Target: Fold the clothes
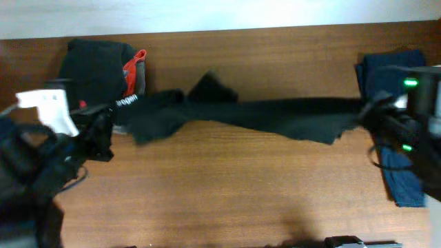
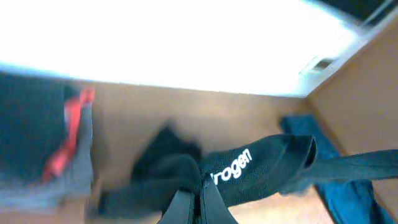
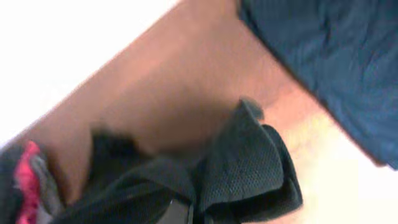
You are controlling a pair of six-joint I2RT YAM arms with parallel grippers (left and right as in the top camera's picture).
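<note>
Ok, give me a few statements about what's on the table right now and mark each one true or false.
1. The shirt is strung between the left gripper and the right gripper. True.
2. The left gripper is open and empty. False: it is shut on the shirt, beside the white lettering.
3. A blue cloth lies at the right end of the table. True.
4. The shirt is folded into a neat square. False: it is pulled into a long, rumpled band.
5. The dark pile at the far left shows some red. True.
</note>
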